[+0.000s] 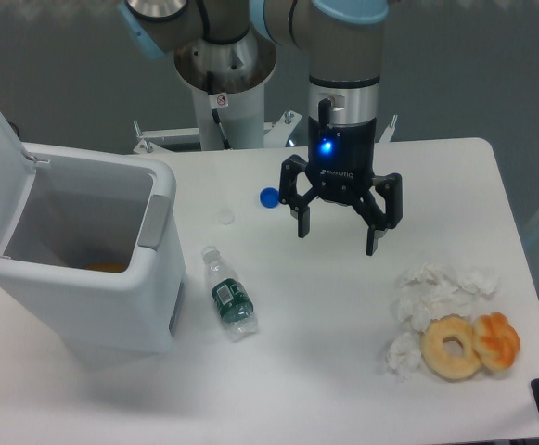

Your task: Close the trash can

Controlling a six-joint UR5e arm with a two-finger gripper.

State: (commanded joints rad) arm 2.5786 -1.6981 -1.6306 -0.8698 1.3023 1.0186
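Currently trash can (pixel 83 269) white, rectangular, rounded corners, lid raised at left, grey latch on right wall, something orange inside; gripper (pixel 337 236) fingers apart, holding nothing.

A white plastic trash can (pixel 93 269) with grey latch, a green-labelled clear plastic bottle (pixel 229 295), a small blue round cap (pixel 269 197), black gripper (pixel 338 232).
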